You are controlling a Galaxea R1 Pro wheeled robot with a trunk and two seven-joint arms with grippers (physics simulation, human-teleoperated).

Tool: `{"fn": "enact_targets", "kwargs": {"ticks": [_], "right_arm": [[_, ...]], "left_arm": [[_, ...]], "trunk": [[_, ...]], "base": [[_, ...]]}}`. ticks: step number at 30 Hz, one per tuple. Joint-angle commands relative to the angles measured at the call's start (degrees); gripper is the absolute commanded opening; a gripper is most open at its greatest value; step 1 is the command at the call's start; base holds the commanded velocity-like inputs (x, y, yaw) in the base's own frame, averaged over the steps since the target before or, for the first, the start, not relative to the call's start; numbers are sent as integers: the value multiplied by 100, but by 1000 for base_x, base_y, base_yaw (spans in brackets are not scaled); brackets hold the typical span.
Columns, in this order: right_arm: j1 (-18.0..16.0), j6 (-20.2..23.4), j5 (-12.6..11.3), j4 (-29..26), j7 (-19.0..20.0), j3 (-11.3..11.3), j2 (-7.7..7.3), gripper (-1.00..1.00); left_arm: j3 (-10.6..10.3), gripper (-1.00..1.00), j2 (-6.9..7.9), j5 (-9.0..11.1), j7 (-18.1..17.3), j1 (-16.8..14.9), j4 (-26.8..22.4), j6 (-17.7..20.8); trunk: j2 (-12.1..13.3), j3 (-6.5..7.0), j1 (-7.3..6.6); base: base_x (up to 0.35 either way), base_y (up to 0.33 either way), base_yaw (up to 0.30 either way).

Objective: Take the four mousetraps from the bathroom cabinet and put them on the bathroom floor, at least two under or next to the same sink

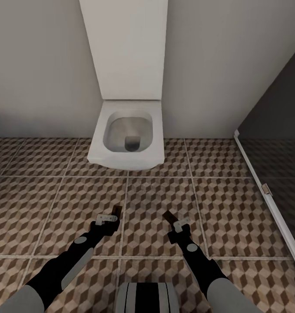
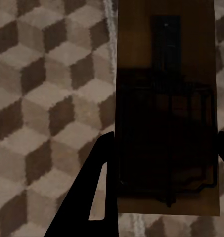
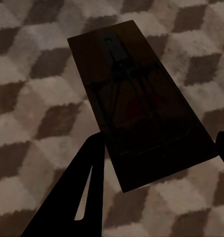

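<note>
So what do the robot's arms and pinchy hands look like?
Both arms are black with pale grey panels and grow wider toward the shoulders. The left gripper and right gripper are small and black with light grey blocks near the tips. The fingers are thin, flat and dark, with a long slot cut through. No cables or markings show.

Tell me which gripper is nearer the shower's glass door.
Right. The right gripper, holding a mousetrap, is nearer the shower's glass door at the view's right edge. The left gripper, with its own mousetrap, hangs farther away.
</note>
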Motion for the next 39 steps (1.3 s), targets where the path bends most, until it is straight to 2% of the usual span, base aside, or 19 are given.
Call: {"fn": "enact_targets", "kwargs": {"ticks": [1, 20, 39], "right_arm": [[-2, -3, 39, 2, -22, -5, 7, -100], [-2, -46, 36, -14, -82, 10, 17, -100], [-2, -27, 34, -14, -73, 11, 9, -100]], "left_arm": [[-25, -100, 8, 47, 62, -5, -12, 14], [-29, -100, 13, 44, 60, -4, 15, 17], [-29, -100, 13, 43, 60, -5, 31, 19]], "trunk": [[-1, -3, -1], [-1, -3, -1], [-1, -3, -1]], "base": [[0, 0, 0], [9, 0, 0], [152, 95, 0]]}}
